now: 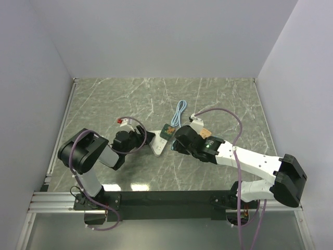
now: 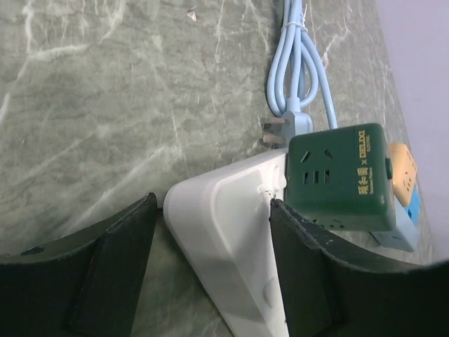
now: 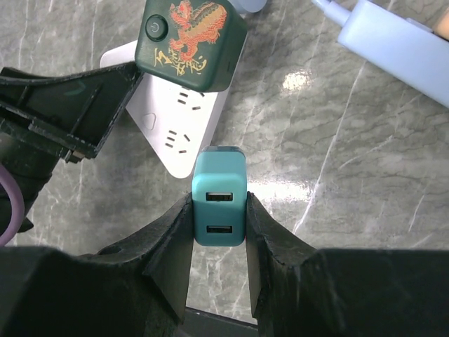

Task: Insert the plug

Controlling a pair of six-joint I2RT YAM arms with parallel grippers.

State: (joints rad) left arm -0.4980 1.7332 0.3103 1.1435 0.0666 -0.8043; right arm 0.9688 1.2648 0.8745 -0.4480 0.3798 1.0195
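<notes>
A white power strip (image 1: 158,147) lies on the marble table, with a dark green cube socket (image 1: 167,130) plugged into its far end. My left gripper (image 2: 212,203) straddles the strip (image 2: 224,232); the right finger presses its edge and the left fingertip sits at its corner. My right gripper (image 3: 219,201) is shut on a teal two-port USB charger (image 3: 219,203). It holds the charger just off the strip's near corner (image 3: 179,126), beside free sockets. The charger's prongs are hidden. The green cube (image 3: 191,42) carries a red dragon print.
A pale blue cable (image 1: 179,112) lies coiled behind the strip, its plug (image 2: 287,130) resting by the green cube (image 2: 340,179). A pale blue block (image 3: 400,49) lies at the upper right of the right wrist view. Grey walls enclose the table.
</notes>
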